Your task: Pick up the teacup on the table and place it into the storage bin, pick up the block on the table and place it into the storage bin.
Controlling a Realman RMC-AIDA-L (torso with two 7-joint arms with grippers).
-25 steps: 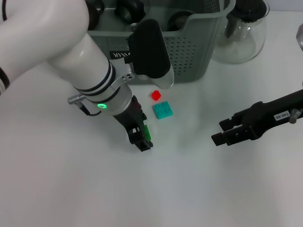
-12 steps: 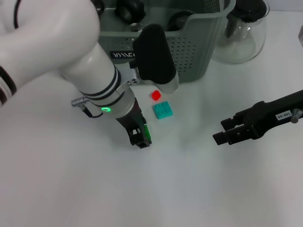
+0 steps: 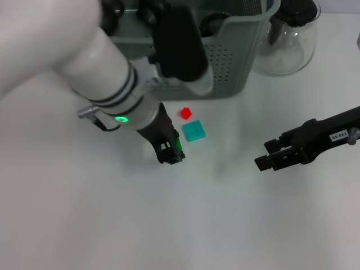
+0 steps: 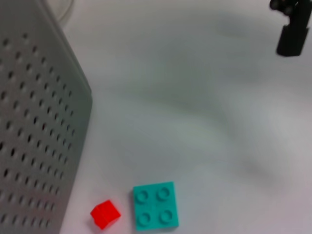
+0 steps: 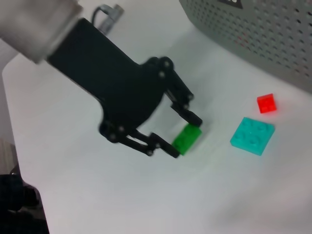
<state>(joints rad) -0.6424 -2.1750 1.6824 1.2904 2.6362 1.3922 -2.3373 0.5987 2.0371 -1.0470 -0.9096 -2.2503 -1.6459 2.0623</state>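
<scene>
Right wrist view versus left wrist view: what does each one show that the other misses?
Only the right wrist view shows the left claw shut on the green block, lifted just off the table. Only the left wrist view shows the right claw, far off across the white table. Both show the teal block, the small red block beside it, and the perforated wall of the storage bin.

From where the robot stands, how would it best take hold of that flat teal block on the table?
Probably from straight above, closing the tool on two opposite side edges of the teal block. It lies flat, studs up, so only its low sides offer grip. The small red block sits close beside it toward the storage bin, so pinching across the other pair of edges looks safer.
</scene>
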